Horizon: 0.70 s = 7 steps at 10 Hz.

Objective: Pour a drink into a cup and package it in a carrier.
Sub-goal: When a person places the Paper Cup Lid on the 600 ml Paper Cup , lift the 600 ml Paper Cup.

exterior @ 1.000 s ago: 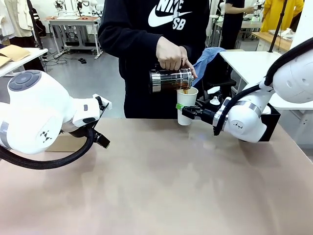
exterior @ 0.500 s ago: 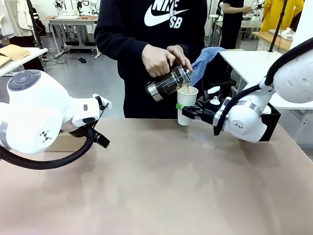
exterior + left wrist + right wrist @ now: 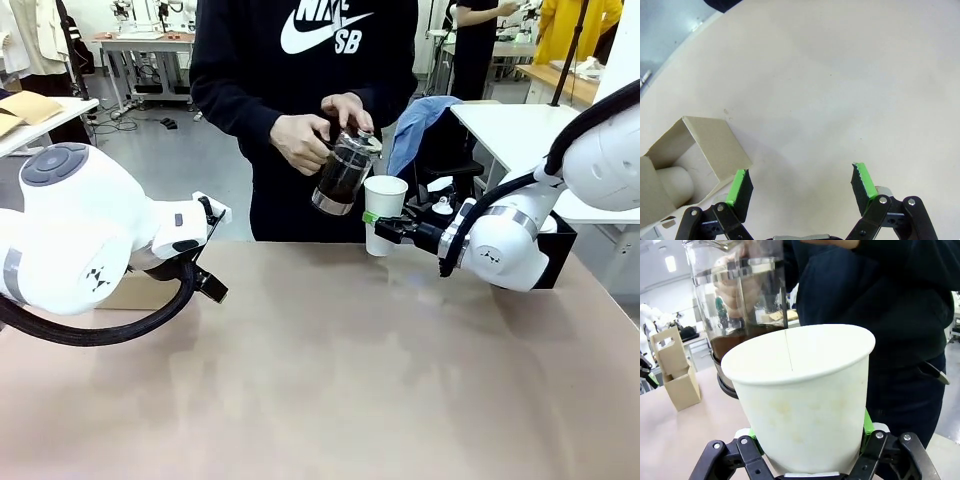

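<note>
The white paper cup (image 3: pixel 384 212) is held upright over the table's far edge, my right gripper (image 3: pixel 386 228) shut on its lower half. In the right wrist view the cup (image 3: pixel 805 395) stands between the green pads (image 3: pixel 867 422). The person's hands hold the glass jug (image 3: pixel 342 172) with the dark drink just left of the cup, nearly upright; close up, the jug (image 3: pixel 737 315) is behind the cup's rim. My left gripper (image 3: pixel 802 182) hangs open over bare table beside the brown cardboard carrier (image 3: pixel 700 155). That carrier (image 3: pixel 135 292) sits behind my left arm.
A black box (image 3: pixel 560 245) stands at the table's right edge behind my right arm. The person stands close against the far edge of the table (image 3: pixel 330 380). A white side table (image 3: pixel 510 125) is at the back right.
The person has tipped the jug back from pouring to nearly upright and drawn it left, away from the cup's rim. Both arms have stayed in place.
</note>
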### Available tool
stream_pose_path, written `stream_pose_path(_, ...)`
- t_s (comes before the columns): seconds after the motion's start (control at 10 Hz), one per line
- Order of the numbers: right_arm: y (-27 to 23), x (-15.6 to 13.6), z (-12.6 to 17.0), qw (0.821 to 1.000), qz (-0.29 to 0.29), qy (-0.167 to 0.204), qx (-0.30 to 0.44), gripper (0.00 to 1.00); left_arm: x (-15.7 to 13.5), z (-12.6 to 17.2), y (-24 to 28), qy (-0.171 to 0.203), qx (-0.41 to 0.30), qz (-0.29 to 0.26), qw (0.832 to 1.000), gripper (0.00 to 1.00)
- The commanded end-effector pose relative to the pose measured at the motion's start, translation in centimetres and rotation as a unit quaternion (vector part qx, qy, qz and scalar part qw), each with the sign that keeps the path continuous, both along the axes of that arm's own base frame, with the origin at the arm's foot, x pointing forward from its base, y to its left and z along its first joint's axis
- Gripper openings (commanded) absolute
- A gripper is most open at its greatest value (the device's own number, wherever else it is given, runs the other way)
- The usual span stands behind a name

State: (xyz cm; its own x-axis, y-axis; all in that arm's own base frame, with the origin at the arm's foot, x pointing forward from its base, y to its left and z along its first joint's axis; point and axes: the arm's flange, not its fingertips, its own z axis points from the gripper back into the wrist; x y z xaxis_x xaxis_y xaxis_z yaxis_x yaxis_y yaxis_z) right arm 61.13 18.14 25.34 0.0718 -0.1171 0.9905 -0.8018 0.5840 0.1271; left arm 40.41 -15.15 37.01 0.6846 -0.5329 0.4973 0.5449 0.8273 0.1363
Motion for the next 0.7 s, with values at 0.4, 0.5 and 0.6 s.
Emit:
stream_pose_path(0.4,0.28,-0.07,0.16,1.0,-0.002,0.0,-0.002,0.8,-0.04,0.03,-0.03,0.0,0.0,-0.001,1.0,1.0)
stream_pose_path(0.5,0.28,-0.07,0.16,1.0,-0.002,0.0,-0.002,0.8,-0.04,0.03,-0.03,0.0,0.0,-0.001,1.0,1.0)
stream_pose_path(0.6,0.28,-0.07,0.16,1.0,-0.002,0.0,-0.002,0.8,-0.04,0.03,-0.03,0.0,0.0,-0.001,1.0,1.0)
